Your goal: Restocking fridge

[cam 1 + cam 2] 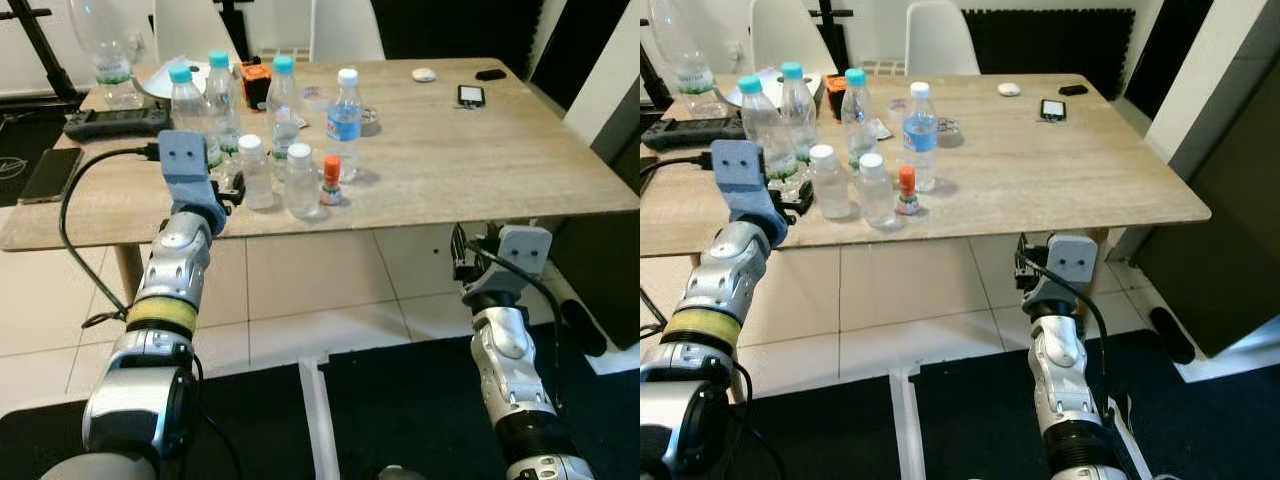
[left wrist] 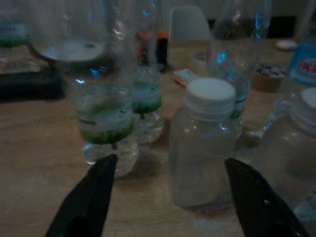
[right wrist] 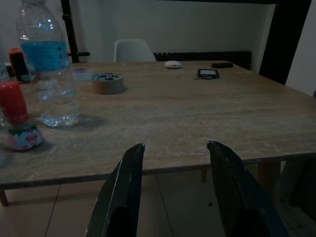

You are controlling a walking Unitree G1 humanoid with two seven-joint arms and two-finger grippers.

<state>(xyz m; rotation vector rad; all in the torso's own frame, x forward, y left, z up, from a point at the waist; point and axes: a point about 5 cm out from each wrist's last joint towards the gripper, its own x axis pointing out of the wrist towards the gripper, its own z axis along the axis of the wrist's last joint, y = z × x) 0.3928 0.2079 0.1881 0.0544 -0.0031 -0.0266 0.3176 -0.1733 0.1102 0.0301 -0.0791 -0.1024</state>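
Bottles cluster on the wooden table (image 1: 450, 170) at its near left: a white-capped bottle (image 2: 205, 143) stands at 12 o'clock from the left gripper (image 2: 173, 197), whose fingers (image 2: 86, 200) spread wide just short of it. At 10 o'clock stands a green-labelled bottle (image 2: 106, 126). Below the table's near edge the right gripper (image 3: 173, 190) hangs spread, holding nothing.

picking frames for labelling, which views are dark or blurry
Left wrist view: dim and soft, white-capped bottle hazy between the open left gripper. Right wrist view: dark but sharp, table edge crisp. Both eye views: bright and clear.
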